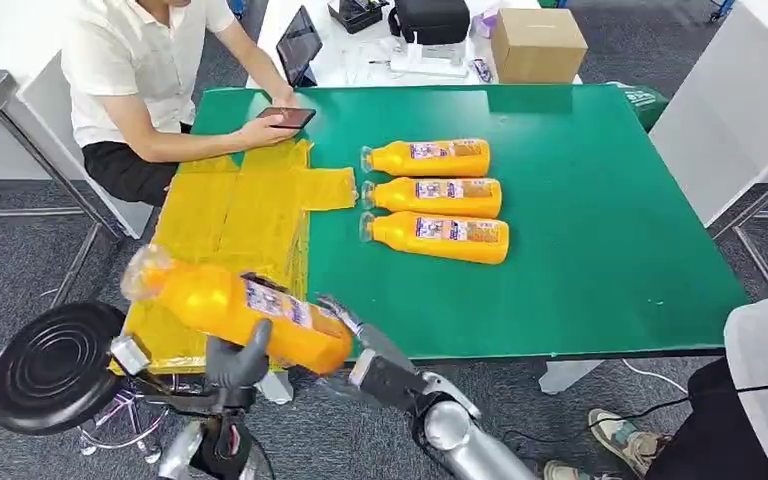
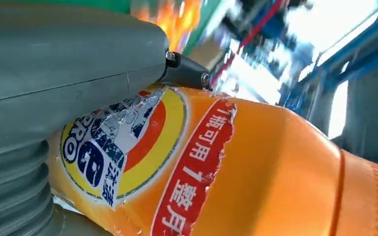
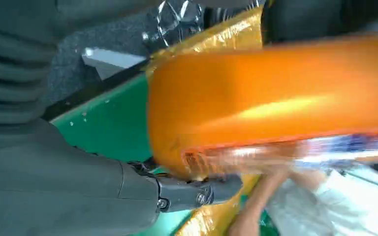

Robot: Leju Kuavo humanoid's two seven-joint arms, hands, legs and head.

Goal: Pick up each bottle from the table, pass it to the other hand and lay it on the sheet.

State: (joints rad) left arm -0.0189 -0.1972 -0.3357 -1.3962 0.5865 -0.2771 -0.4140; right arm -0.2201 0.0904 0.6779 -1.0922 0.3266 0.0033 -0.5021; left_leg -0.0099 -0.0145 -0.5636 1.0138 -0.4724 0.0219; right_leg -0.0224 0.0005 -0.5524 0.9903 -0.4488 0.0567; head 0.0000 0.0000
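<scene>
My left hand (image 1: 235,362) wraps the orange bottle (image 1: 235,305) at mid-body, so the base end is free for my right hand (image 1: 345,325), whose fingers touch it w/o clearly closing. Bottle's held lying sideways over the near edge of the yellow sheet (image 1: 230,215), prob. mid-handover; three more bottles (image 1: 432,198) wait beyond my right hand.

Office-like robot test room
Grey carpet floor (image 1: 600,40); green-topped table (image 1: 600,230); white desk (image 1: 360,60) with tablet (image 1: 298,44), cardboard box (image 1: 538,44); seated person (image 1: 145,85).

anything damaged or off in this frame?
The held bottle's label is torn and peeling, seen in the left wrist view. The sheet lies wrinkled. The three bottles on the table look intact.
</scene>
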